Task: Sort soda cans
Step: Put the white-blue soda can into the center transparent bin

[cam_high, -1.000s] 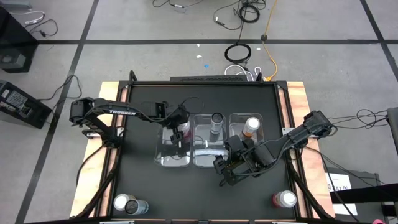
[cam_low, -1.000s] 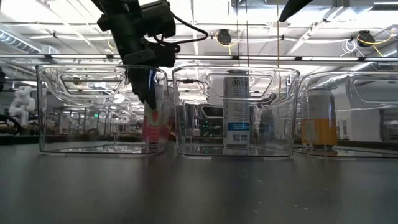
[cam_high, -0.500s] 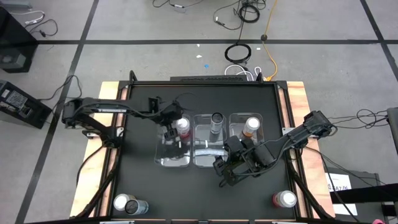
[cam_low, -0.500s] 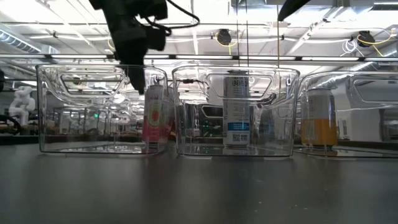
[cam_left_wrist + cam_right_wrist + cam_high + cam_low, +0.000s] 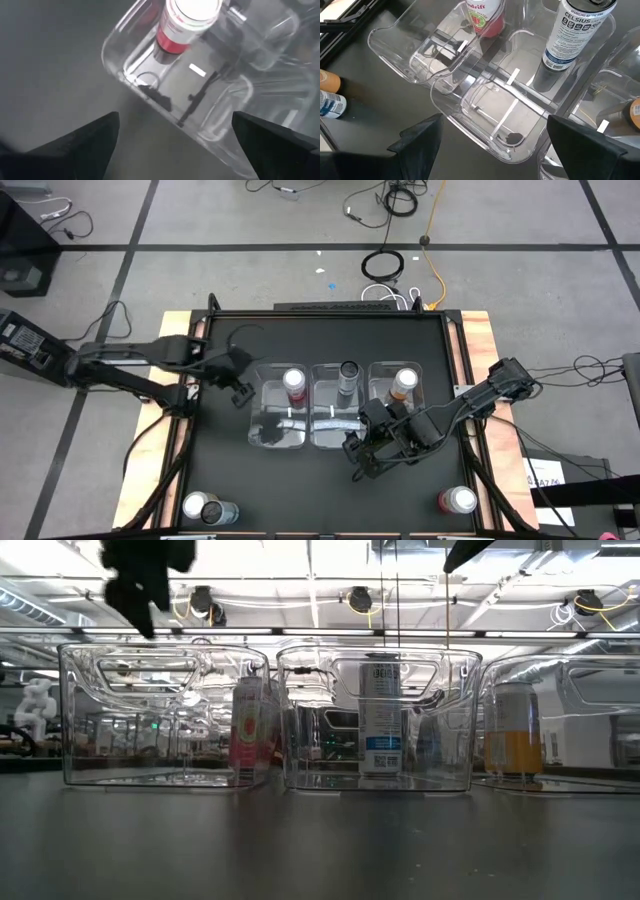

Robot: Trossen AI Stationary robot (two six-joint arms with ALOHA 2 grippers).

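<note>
A pink can (image 5: 293,383) stands upright on its base in the left clear bin (image 5: 270,430), also seen as the pink can (image 5: 187,22) and the pink can (image 5: 248,728). A black-and-white can (image 5: 347,371) stands in the middle bin and an orange can (image 5: 403,383) in the right bin. My left gripper (image 5: 240,387) hangs open left of the left bin, above the table, touching nothing. My right gripper (image 5: 358,458) is open, near the bins' near side. Two cans (image 5: 208,508) stand at the near-left corner and a red can (image 5: 457,501) at the near-right.
The three clear bins (image 5: 485,107) sit side by side mid-table, long sides touching. The left wrist view shows the left bin's corner (image 5: 117,62) just ahead of my left gripper (image 5: 175,150). Black tabletop lies open to the left of the bins and along the near side between the corner cans.
My left gripper has let go of the pink can, risen out of the left bin and drawn back toward the table's left edge. The pink can stays standing upright in the left bin. My right arm has kept still.
</note>
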